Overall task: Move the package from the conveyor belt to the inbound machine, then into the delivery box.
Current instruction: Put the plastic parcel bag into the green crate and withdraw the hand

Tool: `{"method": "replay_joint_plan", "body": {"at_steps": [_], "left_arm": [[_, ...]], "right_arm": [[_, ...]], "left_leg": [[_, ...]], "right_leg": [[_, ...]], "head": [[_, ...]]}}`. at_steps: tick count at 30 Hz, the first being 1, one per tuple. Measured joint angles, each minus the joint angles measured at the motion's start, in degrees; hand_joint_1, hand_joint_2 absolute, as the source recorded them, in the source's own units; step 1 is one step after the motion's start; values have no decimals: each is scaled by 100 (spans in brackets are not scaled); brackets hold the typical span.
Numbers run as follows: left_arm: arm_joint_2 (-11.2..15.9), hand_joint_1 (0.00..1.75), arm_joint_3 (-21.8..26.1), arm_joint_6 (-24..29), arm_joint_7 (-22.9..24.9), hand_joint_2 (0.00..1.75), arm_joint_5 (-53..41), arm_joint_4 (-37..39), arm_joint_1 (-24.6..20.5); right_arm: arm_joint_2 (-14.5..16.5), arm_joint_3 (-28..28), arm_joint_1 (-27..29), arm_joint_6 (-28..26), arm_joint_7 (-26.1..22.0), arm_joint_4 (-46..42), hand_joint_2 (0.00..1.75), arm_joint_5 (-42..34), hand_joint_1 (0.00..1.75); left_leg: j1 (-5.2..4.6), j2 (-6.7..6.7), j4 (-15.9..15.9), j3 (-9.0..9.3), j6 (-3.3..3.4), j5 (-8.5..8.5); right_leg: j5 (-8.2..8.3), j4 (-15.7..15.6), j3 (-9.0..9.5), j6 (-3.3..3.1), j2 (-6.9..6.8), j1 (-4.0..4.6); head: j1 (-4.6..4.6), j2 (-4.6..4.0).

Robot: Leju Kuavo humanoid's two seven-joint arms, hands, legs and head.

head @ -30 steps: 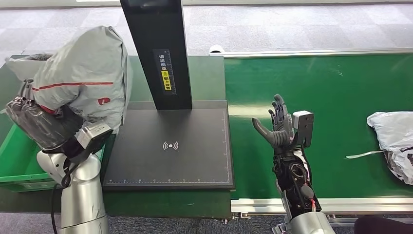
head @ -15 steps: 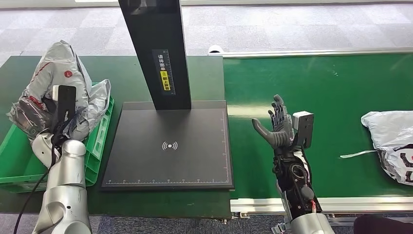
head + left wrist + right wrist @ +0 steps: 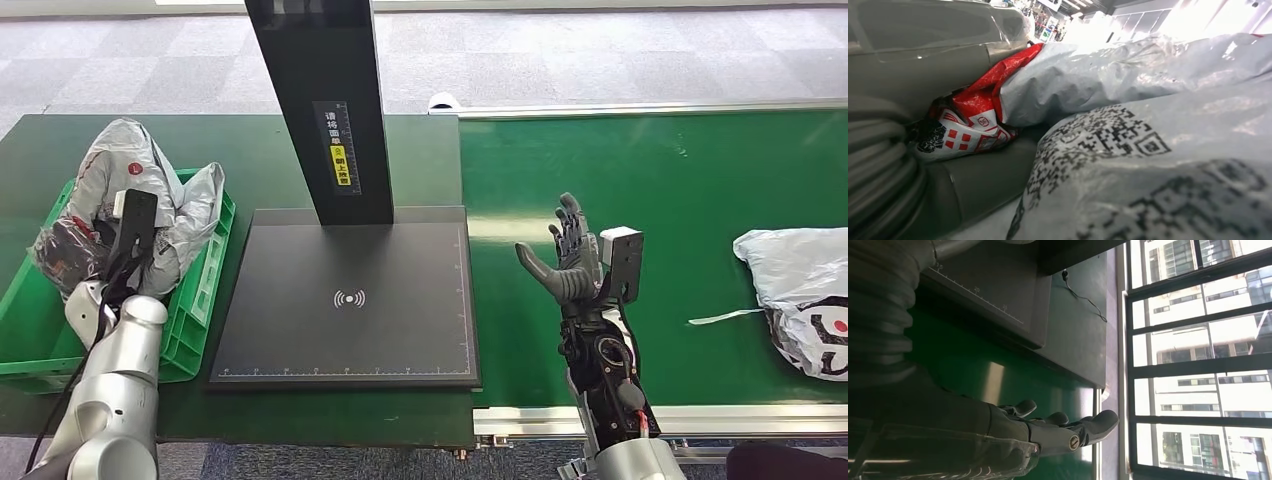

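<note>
A grey plastic-wrapped package [image 3: 130,170] with red markings lies in the green delivery box [image 3: 205,300] at the left. My left hand [image 3: 68,255] is down in the box and grips the package. In the left wrist view my thumb and fingers [image 3: 978,182] close around the package [image 3: 1158,100], whose printed code fills the foreground. My right hand [image 3: 570,262] is raised over the green conveyor belt [image 3: 680,180], fingers spread, holding nothing. The right wrist view shows the same spread fingers [image 3: 1088,430]. A second grey package [image 3: 805,295] lies on the belt at the far right.
The black inbound machine plate [image 3: 345,300] with its scan mark sits between box and belt. Its black post [image 3: 320,100] rises at the back. The belt's metal rail [image 3: 720,418] runs along the near edge.
My left arm has swung the package left and down, from above the plate's edge into the green box. The package on the belt has drifted slightly left. My right hand has stayed put.
</note>
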Motion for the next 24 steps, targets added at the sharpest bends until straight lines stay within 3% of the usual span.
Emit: {"method": "replay_joint_plan", "body": {"at_steps": [15, 19, 22, 24], "left_arm": [[53, 171, -3, -49, 82, 175, -4, 168, -72], [134, 0, -5, -37, 140, 175, 162, 297, -120], [154, 0, 8, 102, -180, 175, 395, 298, -122], [93, 0, 89, 121, -675, 175, 501, 113, -63]], "right_arm": [[2, 0, 2, 9, 8, 0, 175, 10, 0], [19, 0, 5, 21, 52, -28, 175, 51, 0], [30, 0, 11, 22, 87, -77, 175, 92, 0], [36, 0, 18, 22, 99, -103, 175, 107, 0]], "left_leg": [[0, 0, 0, 2, 0, 0], [0, 0, -1, 3, 0, 0], [0, 0, -1, 4, 0, 0], [0, 1, 0, 4, 0, 0]], "right_leg": [[0, 0, 2, 0, 0, 0], [0, 0, 2, 0, 1, 0], [0, 0, 2, 0, 0, 1], [0, 0, 1, 0, 1, 1]], "head": [[1, 0], [-1, -1], [-1, 0], [-1, 0]]}}
